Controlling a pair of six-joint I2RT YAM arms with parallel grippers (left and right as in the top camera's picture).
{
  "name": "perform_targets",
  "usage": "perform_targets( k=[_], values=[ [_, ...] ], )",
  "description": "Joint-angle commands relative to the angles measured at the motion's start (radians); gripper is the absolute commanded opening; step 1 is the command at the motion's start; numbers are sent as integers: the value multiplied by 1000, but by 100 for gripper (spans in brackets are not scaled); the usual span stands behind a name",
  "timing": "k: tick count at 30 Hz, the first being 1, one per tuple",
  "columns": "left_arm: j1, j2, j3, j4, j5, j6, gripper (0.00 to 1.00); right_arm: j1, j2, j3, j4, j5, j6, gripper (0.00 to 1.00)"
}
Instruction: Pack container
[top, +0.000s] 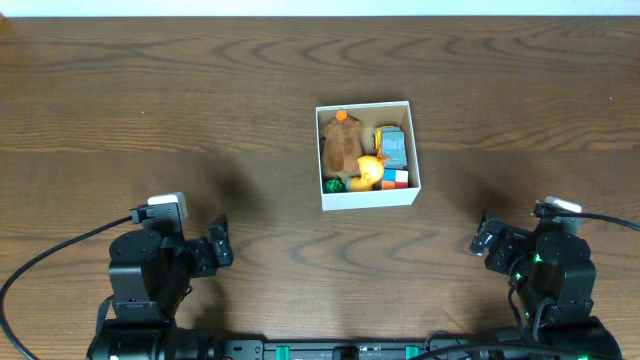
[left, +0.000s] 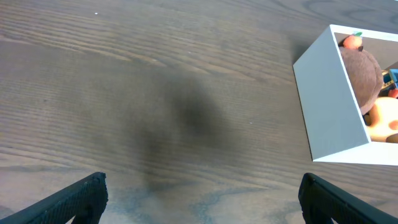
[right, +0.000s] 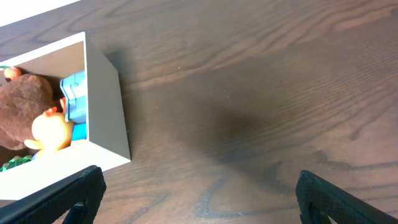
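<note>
The container (top: 368, 196) is a small white-walled square box at the table's middle. It holds a brown plush toy (top: 342, 145), a yellow duck (top: 370, 170), a blue-grey toy (top: 393, 148), a green ball (top: 333, 185) and a small red, white and blue block (top: 397, 178). It also shows in the left wrist view (left: 326, 106) and in the right wrist view (right: 106, 106). My left gripper (top: 221, 245) is open and empty at the front left (left: 202, 199). My right gripper (top: 482, 241) is open and empty at the front right (right: 199, 196).
The dark wooden table (top: 150, 110) surrounds the box. A white strip (top: 320, 7) runs along the far edge. No loose toys show outside the box.
</note>
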Motion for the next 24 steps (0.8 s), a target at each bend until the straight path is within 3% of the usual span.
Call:
perform_targets(
  k=[1, 8, 12, 16, 24],
  values=[
    [3, 4, -1, -1, 6, -5, 98, 3, -3, -8, -2, -4, 16, 99],
    [3, 4, -1, -1, 6, -5, 98, 3, -3, -8, -4, 6, 11, 99],
    [3, 4, -1, -1, 6, -5, 98, 4, -8, -15, 36, -6, -73, 99],
    [3, 4, -1, -1, 6, -5, 98, -6, -58, -71, 151, -83, -286, 99],
    [3, 4, -1, -1, 6, -5, 98, -14, -304, -327, 437, -168, -375, 99]
  ],
)
